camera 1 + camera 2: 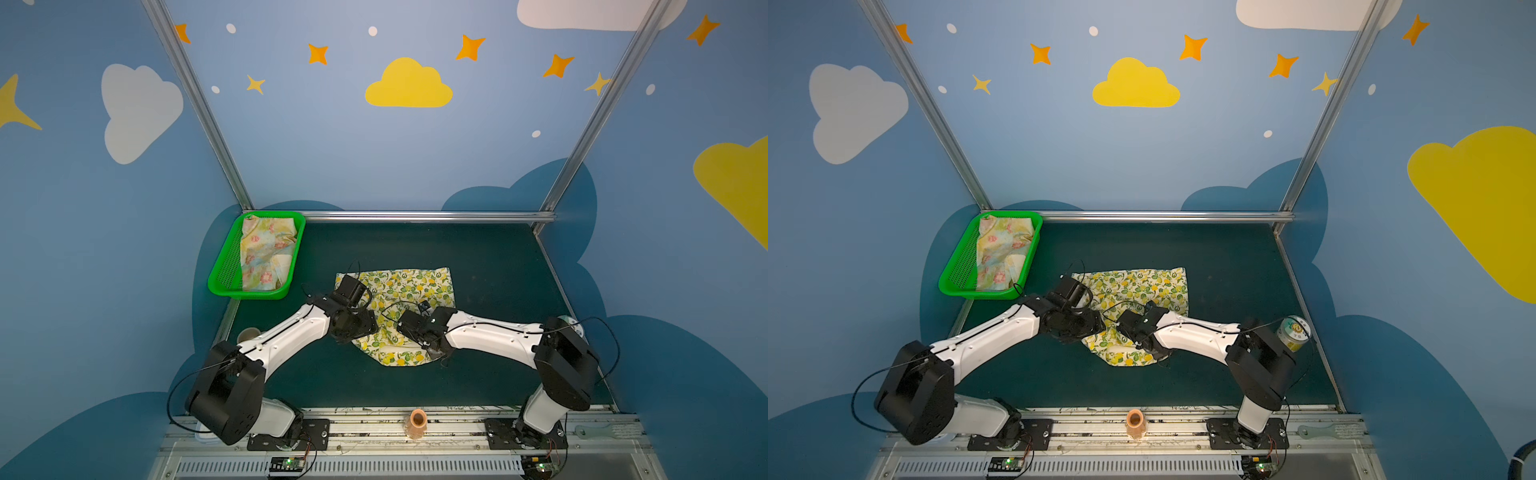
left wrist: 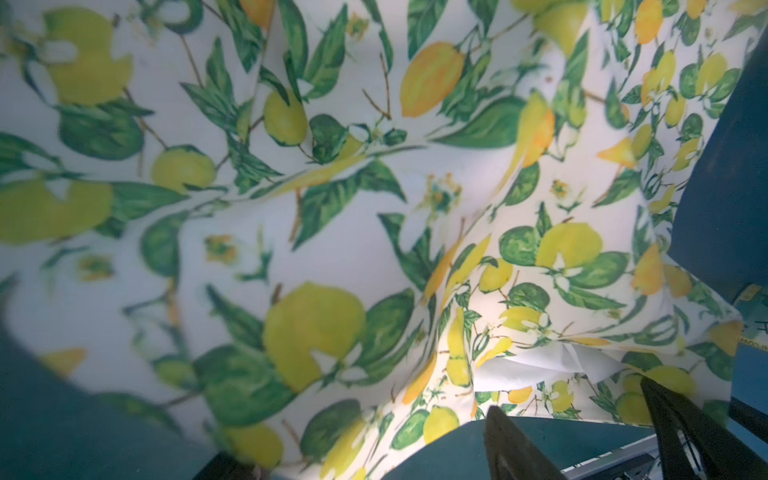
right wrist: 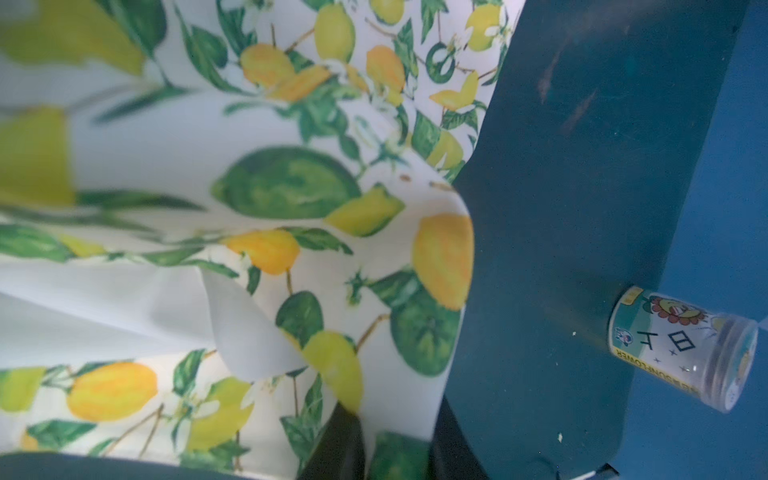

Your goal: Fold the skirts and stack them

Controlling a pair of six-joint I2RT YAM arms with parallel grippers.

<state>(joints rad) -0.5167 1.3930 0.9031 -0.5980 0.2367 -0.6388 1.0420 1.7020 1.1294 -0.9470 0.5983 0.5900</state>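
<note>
Sitting in green basket (image 1: 220, 270), far-left on desk (image 1: 490, 266), was floral skirt (image 1: 266, 253) | left gripper (image 2: 568, 395): jaws stood wide apart, holding nothing, beside lemon skirt (image 1: 411, 286) mid-desk | right gripper (image 3: 395, 415): jaws pinched lemon skirt's near-right edge | labelled jar (image 1: 1292, 332) stood at right edge.

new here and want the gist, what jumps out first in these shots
The lemon-print skirt lies rumpled at the middle of the table, the right hand pinching it and the left hand open close by. At the far left corner, a bright green basket holds the floral skirt. Behind, a yellow cloud and orange stars dot the blue wall.
</note>
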